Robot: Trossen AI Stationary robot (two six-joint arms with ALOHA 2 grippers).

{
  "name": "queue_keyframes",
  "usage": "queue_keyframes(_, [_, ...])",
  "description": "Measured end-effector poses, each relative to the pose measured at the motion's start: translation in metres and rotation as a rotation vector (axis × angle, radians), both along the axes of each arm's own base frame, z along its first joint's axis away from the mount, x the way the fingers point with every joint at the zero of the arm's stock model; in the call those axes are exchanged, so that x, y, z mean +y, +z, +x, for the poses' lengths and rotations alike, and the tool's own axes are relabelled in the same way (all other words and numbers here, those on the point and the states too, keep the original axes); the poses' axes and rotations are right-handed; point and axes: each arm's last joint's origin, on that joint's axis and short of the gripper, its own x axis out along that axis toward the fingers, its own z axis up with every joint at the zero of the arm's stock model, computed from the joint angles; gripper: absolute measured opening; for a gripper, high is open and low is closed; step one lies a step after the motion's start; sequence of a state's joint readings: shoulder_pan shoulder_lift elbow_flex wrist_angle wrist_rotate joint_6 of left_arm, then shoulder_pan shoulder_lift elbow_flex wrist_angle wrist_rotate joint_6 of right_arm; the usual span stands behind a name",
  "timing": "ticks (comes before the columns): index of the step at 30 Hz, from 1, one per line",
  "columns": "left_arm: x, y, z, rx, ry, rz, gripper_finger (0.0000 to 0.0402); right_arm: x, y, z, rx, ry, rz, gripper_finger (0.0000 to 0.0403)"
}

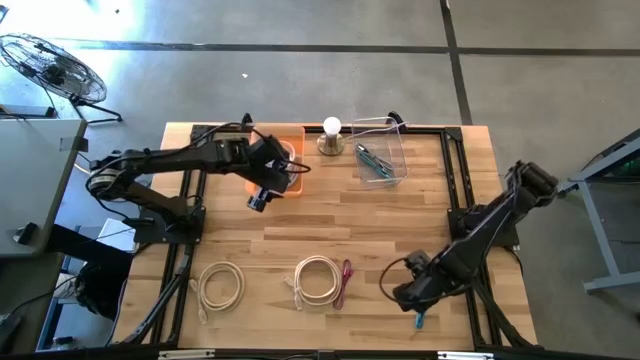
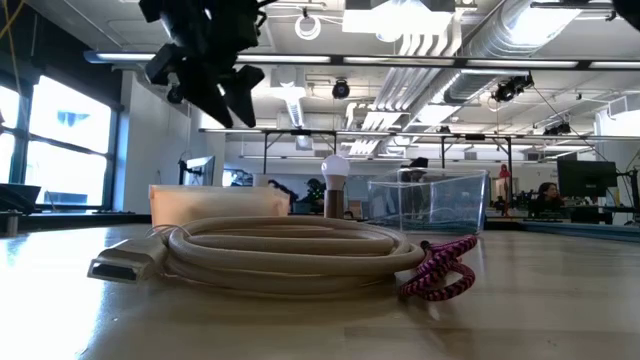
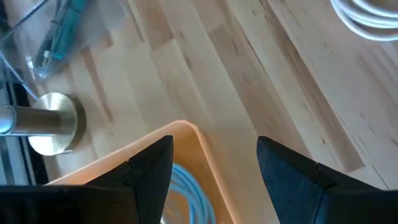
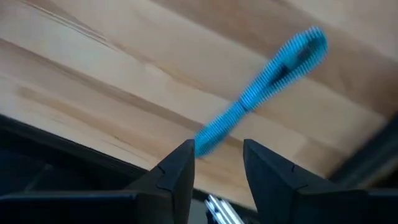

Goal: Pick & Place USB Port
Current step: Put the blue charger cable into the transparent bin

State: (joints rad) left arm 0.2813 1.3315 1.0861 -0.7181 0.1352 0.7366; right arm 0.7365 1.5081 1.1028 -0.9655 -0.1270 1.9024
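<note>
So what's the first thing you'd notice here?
Probably the bright blue cable at the table's front right corner, its near end on the table below the right end effector's open fingers. Next, the orange bin at the back, with the left end effector open above it, and the white bulb beside it.

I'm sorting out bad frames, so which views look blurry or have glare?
Right wrist view: the blue cable is smeared. Low view: bright ceiling lights glare, and the near cream cable is soft. High view: even and sharp. Left wrist view: mildly soft.
</note>
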Motion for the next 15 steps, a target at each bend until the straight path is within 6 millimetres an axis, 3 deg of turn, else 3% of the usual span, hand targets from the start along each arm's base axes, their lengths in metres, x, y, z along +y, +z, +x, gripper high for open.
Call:
queue_keyframes(4, [-0.001,-0.009,-0.003,0.018,-0.001,-0.006,0.0228,0.006,-0.007,-0.004,0.1,-0.04,0.013,0.0129])
queue_keyframes(15, [-0.002,-0.01,-0.003,0.008,-0.017,-0.042,0.0228,0.014,-0.038,0.001,0.226,-0.054,-0.079,0.0129])
